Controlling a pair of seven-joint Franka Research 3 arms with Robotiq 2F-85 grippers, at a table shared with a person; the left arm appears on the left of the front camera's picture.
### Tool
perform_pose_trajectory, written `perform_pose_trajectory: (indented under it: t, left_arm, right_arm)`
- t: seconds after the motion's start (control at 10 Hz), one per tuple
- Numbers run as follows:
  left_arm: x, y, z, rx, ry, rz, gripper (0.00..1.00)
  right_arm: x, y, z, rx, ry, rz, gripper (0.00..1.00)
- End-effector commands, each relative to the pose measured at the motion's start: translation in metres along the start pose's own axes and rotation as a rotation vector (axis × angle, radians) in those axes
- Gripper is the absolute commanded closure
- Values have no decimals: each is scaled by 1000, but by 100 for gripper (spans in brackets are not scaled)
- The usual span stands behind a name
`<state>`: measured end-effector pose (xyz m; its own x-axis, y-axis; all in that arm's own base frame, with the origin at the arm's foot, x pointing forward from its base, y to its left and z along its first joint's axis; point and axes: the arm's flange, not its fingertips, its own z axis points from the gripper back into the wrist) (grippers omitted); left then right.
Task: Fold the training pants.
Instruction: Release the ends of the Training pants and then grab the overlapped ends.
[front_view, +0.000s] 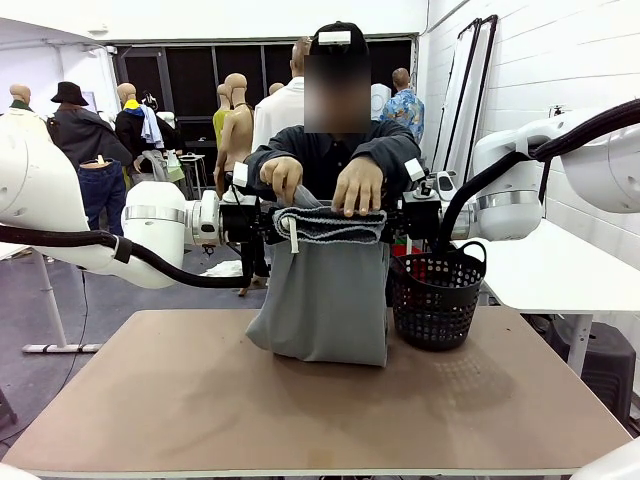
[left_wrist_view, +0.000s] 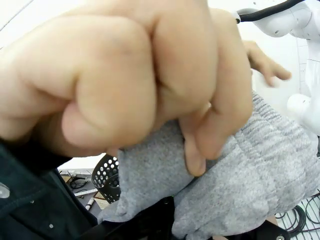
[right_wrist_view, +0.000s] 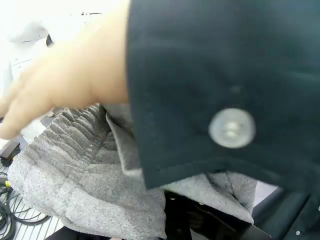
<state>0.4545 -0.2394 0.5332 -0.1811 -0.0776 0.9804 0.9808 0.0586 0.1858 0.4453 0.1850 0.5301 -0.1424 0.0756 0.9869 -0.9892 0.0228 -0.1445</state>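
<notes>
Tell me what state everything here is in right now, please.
training pants: hanging from the waistband, bottom resting on the table.
left gripper: shut on one end of the waistband.
right gripper: shut on the other end.
person's hands: both on the waistband, one fisted, one flat.
basket: upright on the table, beside the pants.

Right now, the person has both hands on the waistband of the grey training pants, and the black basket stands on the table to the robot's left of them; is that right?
No: the black basket stands to the robot's right of the training pants, as the front view shows. The rest holds.
</notes>
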Motion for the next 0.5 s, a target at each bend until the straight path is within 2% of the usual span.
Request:
perform_pose_trajectory:
  t: [0.0, 0.4]
  left_arm:
    - [2, 0, 0, -3, -6, -3, 100]
    - [2, 0, 0, -3, -6, -3, 100]
  right_arm:
    - [1, 2, 0, 1, -2, 10, 100]
    - [1, 2, 0, 1, -2, 10, 100]
